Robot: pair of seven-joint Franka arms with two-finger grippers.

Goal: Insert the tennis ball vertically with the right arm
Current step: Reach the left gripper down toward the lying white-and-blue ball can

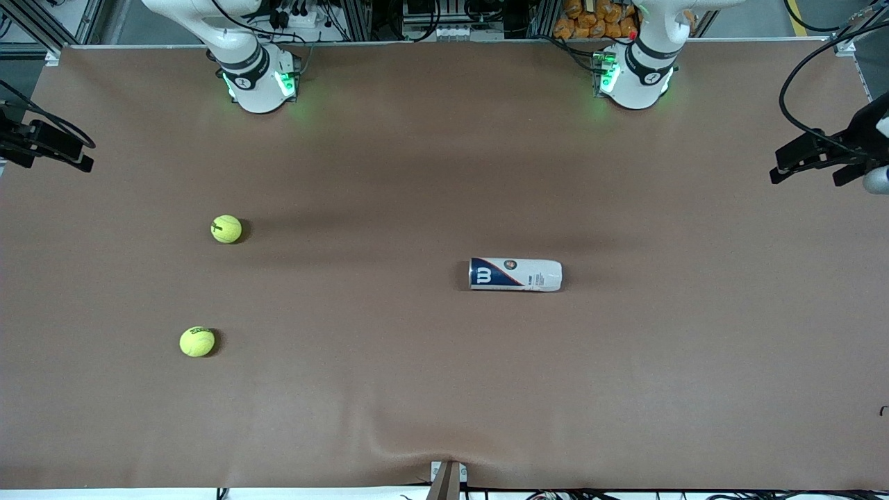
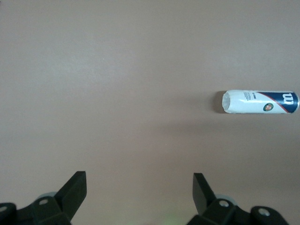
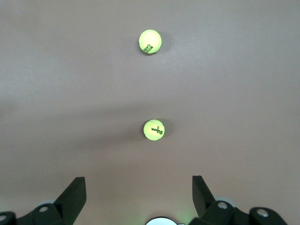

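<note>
Two yellow-green tennis balls lie on the brown table toward the right arm's end: one [image 1: 226, 228] closer to the bases, one [image 1: 197, 342] nearer the front camera. Both show in the right wrist view, the first [image 3: 154, 130] and the second [image 3: 150, 41]. A white and dark blue ball can [image 1: 515, 274] lies on its side mid-table; it also shows in the left wrist view [image 2: 260, 101]. My right gripper [image 3: 139, 187] is open and empty, high over the table, apart from the balls. My left gripper [image 2: 139, 187] is open and empty over bare table. The front view shows the arm bases [image 1: 257, 76] and both grippers.
My black grippers hang over both ends of the table [image 1: 42, 142] [image 1: 830, 153]. The brown table cover [image 1: 417, 389] has a wrinkle near its front edge. Cables and equipment sit along the edge by the bases.
</note>
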